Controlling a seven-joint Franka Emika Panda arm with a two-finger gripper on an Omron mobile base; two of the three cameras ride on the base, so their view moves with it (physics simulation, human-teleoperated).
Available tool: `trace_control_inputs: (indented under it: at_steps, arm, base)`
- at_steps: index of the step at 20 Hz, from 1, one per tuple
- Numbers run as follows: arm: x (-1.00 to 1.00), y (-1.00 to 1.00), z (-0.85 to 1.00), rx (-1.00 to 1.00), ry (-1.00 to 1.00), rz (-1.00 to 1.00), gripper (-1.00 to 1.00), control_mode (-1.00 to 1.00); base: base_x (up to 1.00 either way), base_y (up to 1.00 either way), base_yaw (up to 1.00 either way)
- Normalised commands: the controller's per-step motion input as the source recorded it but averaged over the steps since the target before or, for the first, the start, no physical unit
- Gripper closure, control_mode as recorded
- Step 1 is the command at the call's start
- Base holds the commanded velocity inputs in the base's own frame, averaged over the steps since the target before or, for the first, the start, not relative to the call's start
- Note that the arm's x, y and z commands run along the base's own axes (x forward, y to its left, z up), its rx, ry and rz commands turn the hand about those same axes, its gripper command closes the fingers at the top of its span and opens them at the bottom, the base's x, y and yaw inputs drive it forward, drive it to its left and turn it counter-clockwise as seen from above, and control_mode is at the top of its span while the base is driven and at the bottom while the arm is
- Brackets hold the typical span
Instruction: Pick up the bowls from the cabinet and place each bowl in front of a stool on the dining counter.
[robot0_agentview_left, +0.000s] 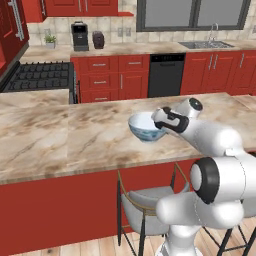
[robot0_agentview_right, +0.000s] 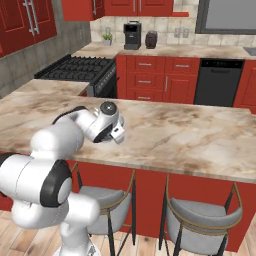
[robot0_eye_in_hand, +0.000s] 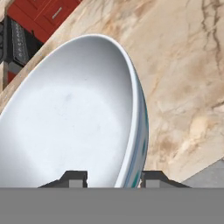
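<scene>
Gripping rim of white deep bowl with blue patterning (robot0_agentview_left: 145, 126), 2-finger gripper (robot0_eye_in_hand: 113, 178) clamped across wall, 1 fingertip inside, 1 outside. Bowl low over beige-brown veined marble dining counter (robot0_agentview_left: 60, 140), upright, near front edge; touching top or just above, cannot tell. Grey-seated stool (robot0_agentview_left: 145, 207) directly below that edge, on robot's side of bowl. Next likely: set down, release in front of stool.

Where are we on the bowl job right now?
Done: nothing set down yet that I can see. In hand: the gripper is clamped on the rim of the white-and-blue bowl, one finger inside and one outside, over the dining counter above a grey stool. Whether the bowl touches the top is unclear. Left: release it there, then place the second bowl by the other stool.
</scene>
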Motion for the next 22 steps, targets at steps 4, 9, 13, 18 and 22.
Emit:
trace_control_inputs:
  at_steps: [4,9,13,18,22]
  arm:
    - [0.14,-0.02,-0.38,0.00,0.00,0.00,1.00,-1.00]
    - [0.04,0.00,-0.29,0.00,0.00,0.00,1.00,-1.00]
    - [0.00,0.00,-0.23,0.00,0.00,0.00,1.00,-1.00]
    - [0.01,0.00,-0.23,0.00,0.00,0.00,1.00,-1.00]
    - [0.09,0.00,-0.25,0.00,0.00,0.00,1.00,-1.00]
  base:
    - [0.00,0.00,0.00]
    - [0.00,0.00,0.00]
    - [0.00,0.00,0.00]
    - [0.00,0.00,0.00]
    - [0.00,0.00,0.00]
